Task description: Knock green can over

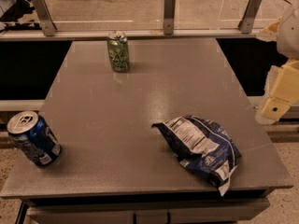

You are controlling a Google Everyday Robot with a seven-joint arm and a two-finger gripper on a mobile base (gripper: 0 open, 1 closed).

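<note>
The green can stands upright near the far edge of the grey table, left of centre. It is shiny green with pale markings and a silver top. My gripper shows as pale yellow parts at the right edge of the camera view, beyond the table's right side. It is well to the right of the green can and nearer the camera, and touches nothing.
A blue can with a silver top stands at the table's front left corner. A dark blue crinkled snack bag lies at the front right. A glass barrier with metal posts runs behind the table.
</note>
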